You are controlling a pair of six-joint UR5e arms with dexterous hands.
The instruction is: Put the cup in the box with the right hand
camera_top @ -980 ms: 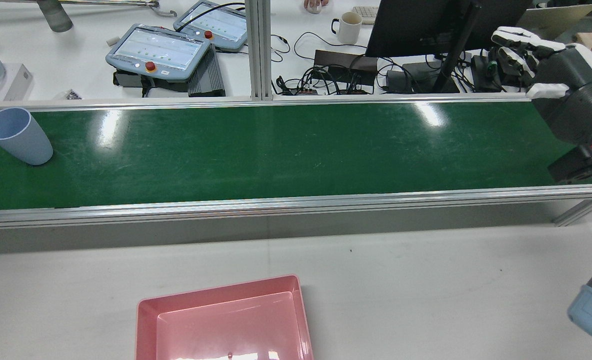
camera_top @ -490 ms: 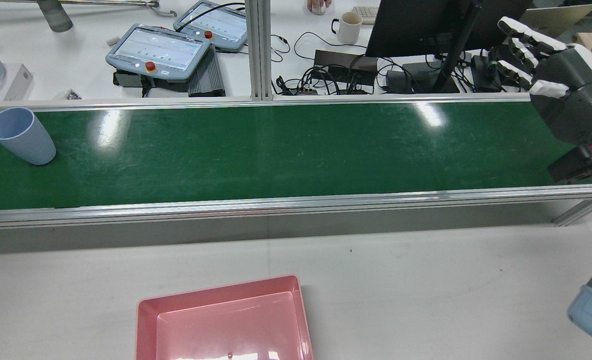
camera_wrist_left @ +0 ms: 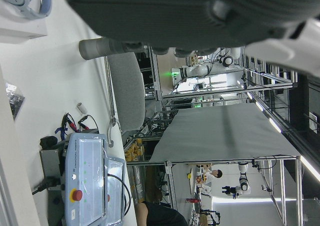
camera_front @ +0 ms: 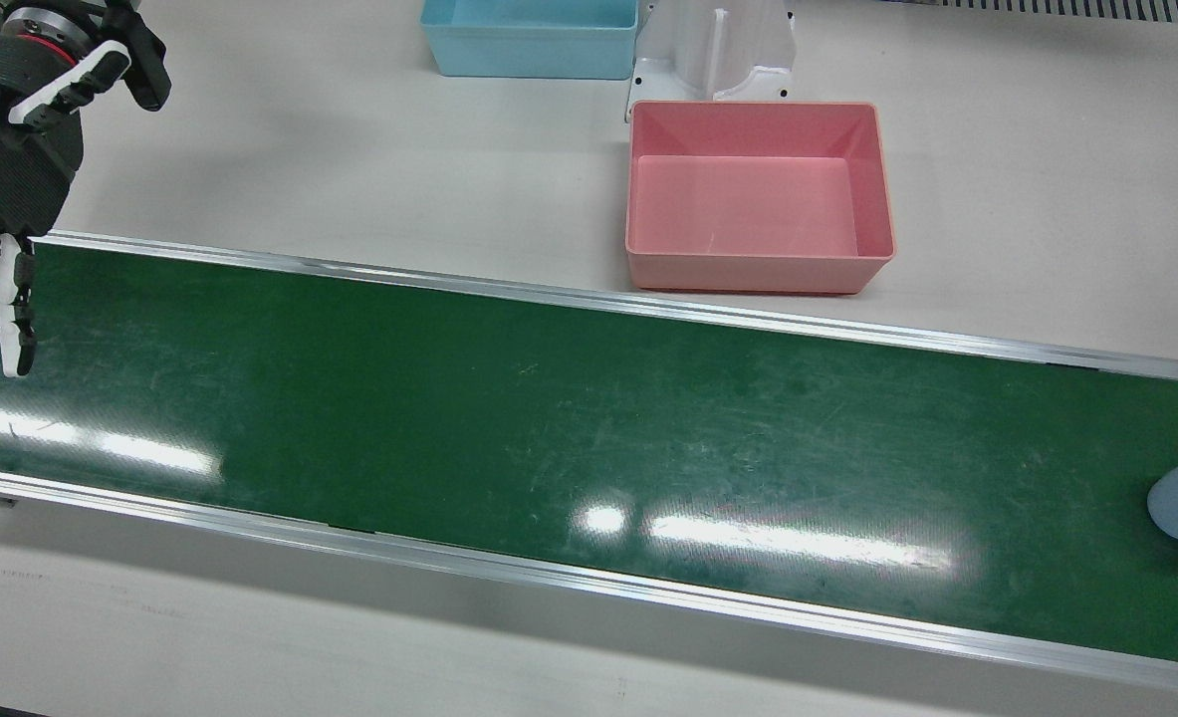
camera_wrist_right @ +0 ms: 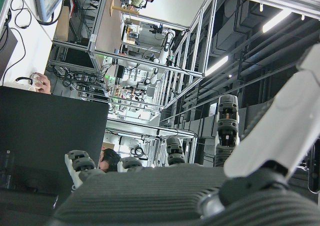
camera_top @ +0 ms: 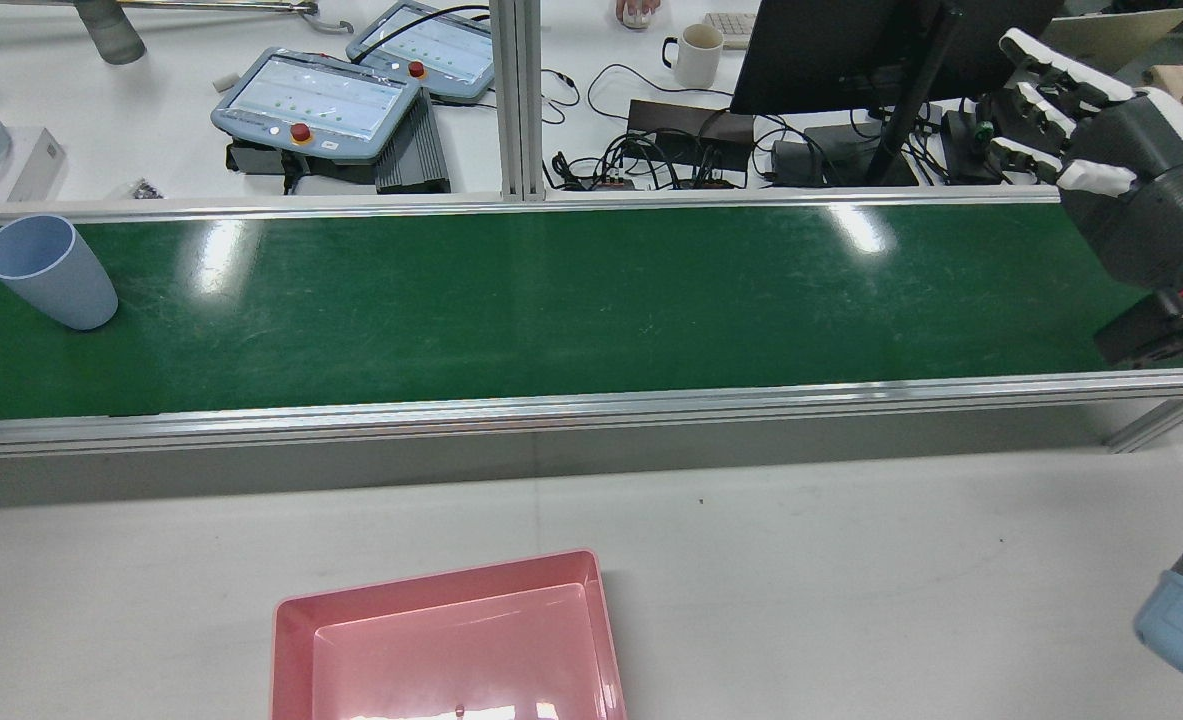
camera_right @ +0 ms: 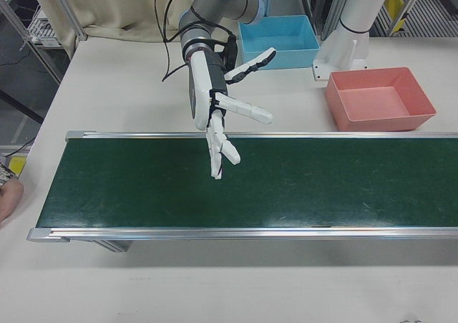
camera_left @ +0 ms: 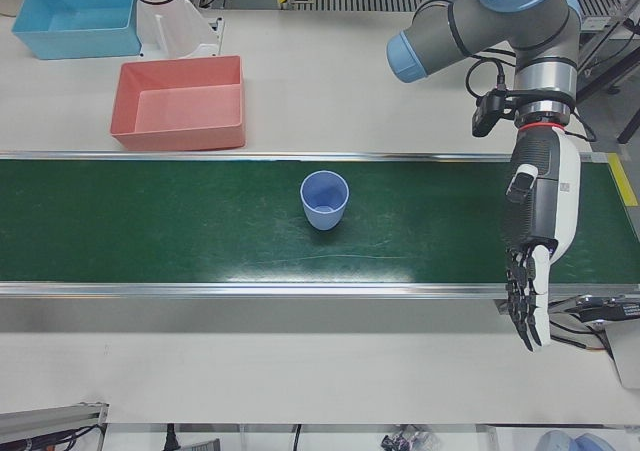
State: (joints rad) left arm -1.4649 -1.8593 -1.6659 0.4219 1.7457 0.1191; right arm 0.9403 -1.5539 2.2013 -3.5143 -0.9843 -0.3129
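On the green belt (camera_top: pixel 551 300), the blue cup (camera_top: pixel 49 271) stands upright, far from the right robot hand (camera_right: pixel 218 119), whose fingers are spread and empty; a late reach could tip it.

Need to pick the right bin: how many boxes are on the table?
2: a pink box beside the belt, and a blue box farther back, near the white pedestal. None looks hidden.

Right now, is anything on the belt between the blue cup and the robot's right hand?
No. In the rear view, only bare green conveyor belt lies between the blue cup and the right hand.
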